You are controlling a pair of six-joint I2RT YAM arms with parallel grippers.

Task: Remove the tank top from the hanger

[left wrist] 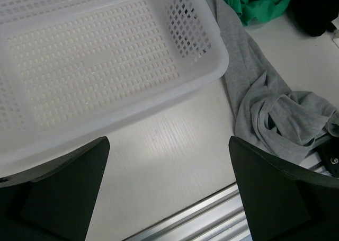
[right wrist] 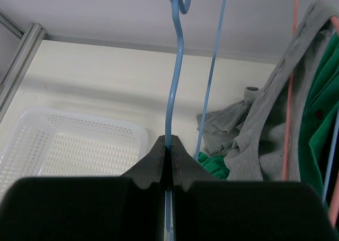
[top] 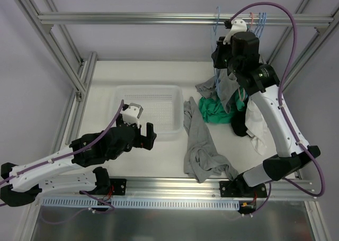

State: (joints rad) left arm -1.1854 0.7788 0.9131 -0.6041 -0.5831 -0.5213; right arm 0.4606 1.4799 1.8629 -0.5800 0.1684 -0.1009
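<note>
Nearest me, my left gripper (top: 139, 132) hangs wide open, holding nothing, just off the near right corner of the white basket (top: 159, 90). Beside it a grey tank top (top: 201, 148) lies crumpled on the table, off any hanger. Farther back, my right gripper (right wrist: 169, 151) is clenched on a blue hanger (right wrist: 176, 82) w/ no cloth on the wire I can see. I'd say the pull-off is done here, so next is prob. letting go cleanly without snagging the grey garment (right wrist: 265, 108) on the pink hanger (right wrist: 288, 130).

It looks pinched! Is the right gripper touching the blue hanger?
Touching. The right wrist view shows the right gripper shut on the blue hanger wire, no gap.
</note>
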